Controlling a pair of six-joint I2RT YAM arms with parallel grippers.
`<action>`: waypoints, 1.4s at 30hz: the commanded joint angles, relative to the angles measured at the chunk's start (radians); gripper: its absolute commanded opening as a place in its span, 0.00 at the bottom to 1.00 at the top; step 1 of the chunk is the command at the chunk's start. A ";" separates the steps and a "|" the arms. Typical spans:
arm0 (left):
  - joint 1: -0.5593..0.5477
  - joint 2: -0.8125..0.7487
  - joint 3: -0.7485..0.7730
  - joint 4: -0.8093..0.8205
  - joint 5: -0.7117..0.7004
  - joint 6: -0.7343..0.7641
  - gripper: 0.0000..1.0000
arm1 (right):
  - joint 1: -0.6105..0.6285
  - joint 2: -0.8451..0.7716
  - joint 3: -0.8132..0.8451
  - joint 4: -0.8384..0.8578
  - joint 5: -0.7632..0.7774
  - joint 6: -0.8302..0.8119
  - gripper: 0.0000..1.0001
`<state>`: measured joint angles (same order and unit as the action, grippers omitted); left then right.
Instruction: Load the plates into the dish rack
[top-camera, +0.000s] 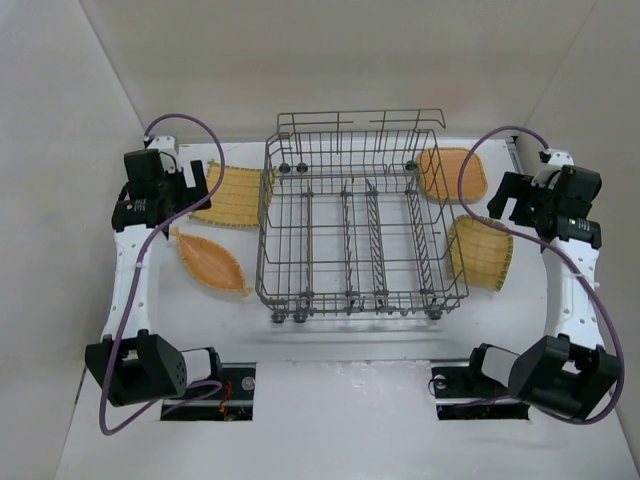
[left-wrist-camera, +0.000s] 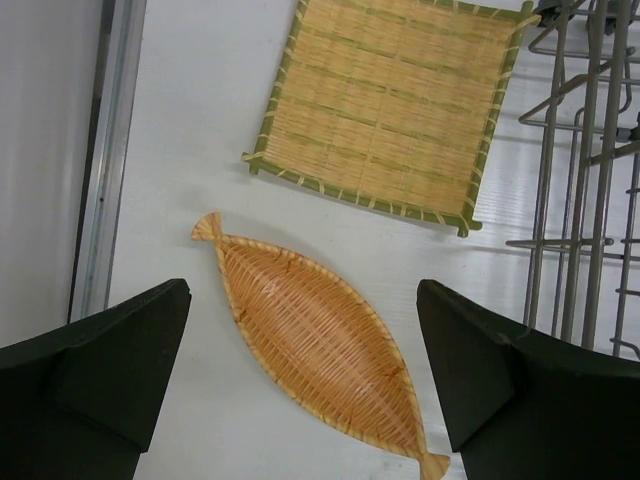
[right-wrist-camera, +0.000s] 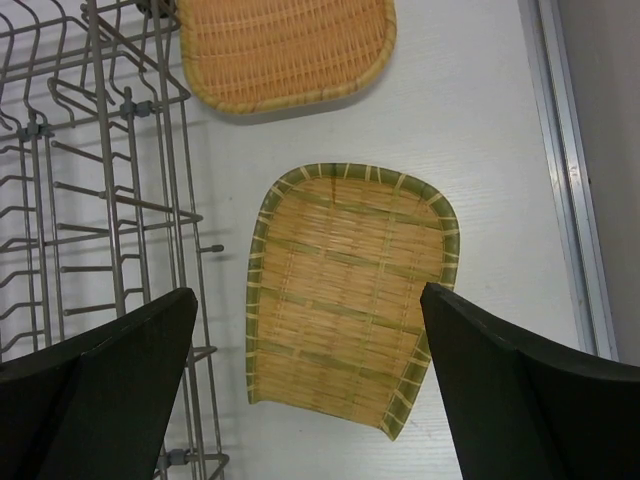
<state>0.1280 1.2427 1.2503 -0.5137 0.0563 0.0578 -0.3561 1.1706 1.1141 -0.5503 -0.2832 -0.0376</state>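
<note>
The grey wire dish rack (top-camera: 262, 250) stands mid-table with nothing in it. Two plates lie left of it: a green-edged woven square (top-camera: 235, 195) and an orange leaf-shaped one (top-camera: 210, 262). Two more lie on its right: an orange rounded plate (top-camera: 450, 172) and a green-edged one (top-camera: 482, 252). My left gripper (top-camera: 193, 181) hovers open above the leaf plate (left-wrist-camera: 315, 350), with the square plate (left-wrist-camera: 385, 105) beyond. Over the green-edged plate (right-wrist-camera: 345, 300) my right gripper (top-camera: 507, 202) hangs open and holds nothing. The orange plate (right-wrist-camera: 285, 50) lies farther off, beside the rack (right-wrist-camera: 100, 200).
Metal rails run along the table's left edge (left-wrist-camera: 100, 180) and right edge (right-wrist-camera: 565, 180). White walls enclose the table on three sides. Purple cables (top-camera: 130, 300) loop along both arms. The arm bases (top-camera: 150, 368) sit at the near edge.
</note>
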 joint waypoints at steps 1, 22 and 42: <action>0.058 0.000 -0.009 0.032 0.097 -0.048 0.99 | 0.006 -0.057 0.036 0.050 0.010 -0.010 1.00; 0.391 0.757 0.427 -0.003 0.858 -0.286 0.90 | -0.013 -0.132 0.134 0.033 -0.137 -0.094 1.00; 0.351 1.090 0.613 -0.016 0.881 -0.311 0.48 | -0.113 0.090 0.449 -0.145 -0.251 -0.005 1.00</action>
<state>0.4774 2.3325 1.8282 -0.5201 0.9146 -0.2531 -0.4564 1.2587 1.4994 -0.6735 -0.4850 -0.0769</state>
